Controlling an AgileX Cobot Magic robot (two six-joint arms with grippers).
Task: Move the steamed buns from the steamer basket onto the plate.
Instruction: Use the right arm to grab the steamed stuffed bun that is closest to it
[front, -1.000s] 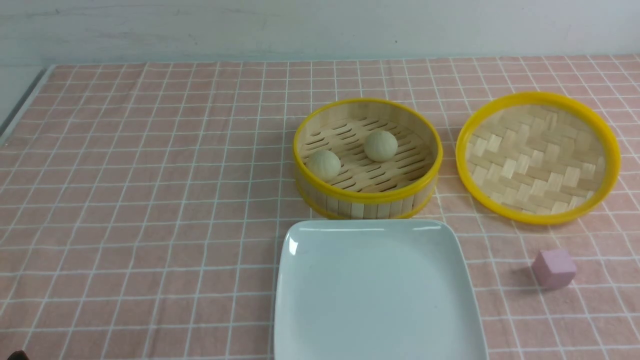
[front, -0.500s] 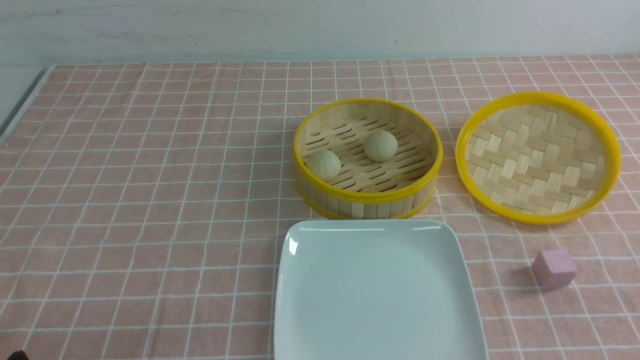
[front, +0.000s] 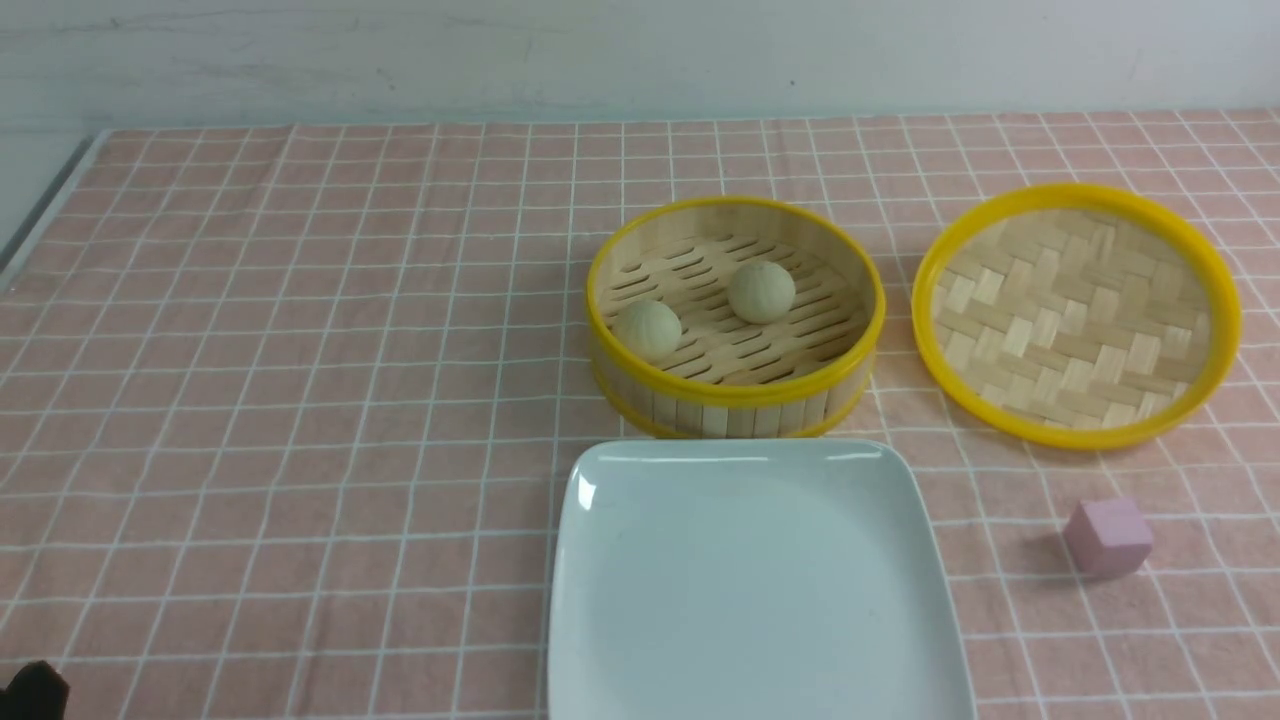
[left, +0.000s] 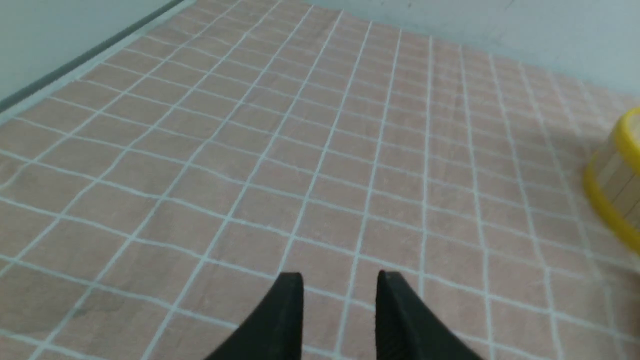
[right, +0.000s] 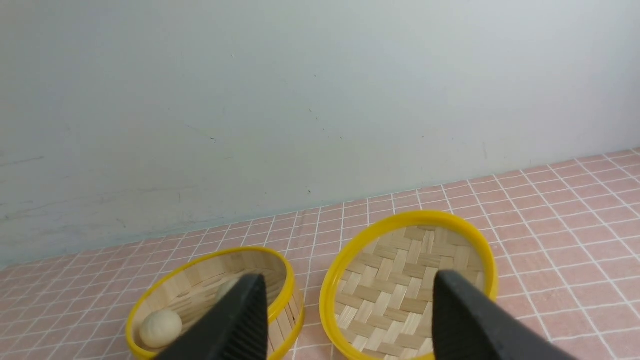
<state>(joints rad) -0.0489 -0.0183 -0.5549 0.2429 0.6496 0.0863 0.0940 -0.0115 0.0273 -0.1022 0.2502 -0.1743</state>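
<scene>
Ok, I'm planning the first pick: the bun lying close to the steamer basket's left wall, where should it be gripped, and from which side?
Take that bun across its round middle, coming down from above: the steamer basket walls it in, closest on its left, so a sideways approach is blocked. Closing front to back, along the wall, probably fits best; the other bun sits apart.

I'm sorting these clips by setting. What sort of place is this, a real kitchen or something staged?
Likely a staged tabletop setup dressed as a dining table, not a working kitchen: a pink checked tablecloth against a bare pale wall, with a steamer basket, a white plate and a stray pink cube.
</scene>
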